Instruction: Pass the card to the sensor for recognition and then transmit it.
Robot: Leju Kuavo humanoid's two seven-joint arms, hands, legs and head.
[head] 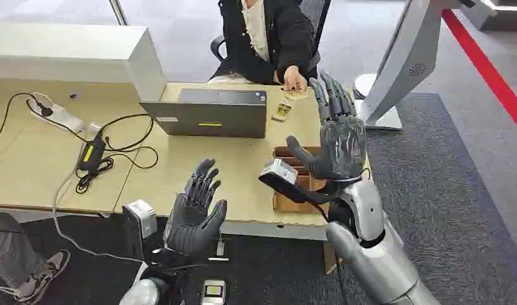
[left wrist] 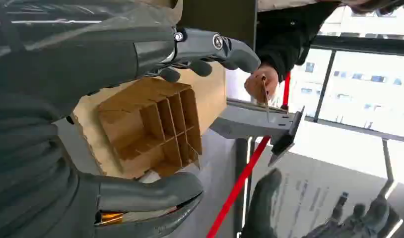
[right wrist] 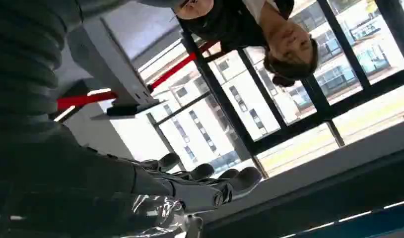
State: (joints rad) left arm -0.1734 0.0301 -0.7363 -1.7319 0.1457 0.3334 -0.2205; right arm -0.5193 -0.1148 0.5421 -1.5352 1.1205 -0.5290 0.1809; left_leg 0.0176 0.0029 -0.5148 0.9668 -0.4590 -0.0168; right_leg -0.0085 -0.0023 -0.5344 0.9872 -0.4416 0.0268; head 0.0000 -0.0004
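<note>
Both hands, left [head: 194, 219] & right [head: 337, 136], spread, empty; card [head: 295, 95] held in person's fingers [head: 294, 79].

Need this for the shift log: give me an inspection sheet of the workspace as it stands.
Surface: light wooden table, mostly bare in front of the robot.
Job's things: a card is held in a person's fingers at the far edge; a second card lies beside it; grey sensor stand sits on the floor to the right.
Clutter: laptop; divided cardboard box at the near right edge.
Hands: left hand raised, fingers apart, holding nothing; right hand raised over the box, fingers apart, holding nothing.
Cables: power strip, adapter and looped black leads on the left.
Surroundings: seated person in a dark jacket; red floor line; grey carpet.
</note>
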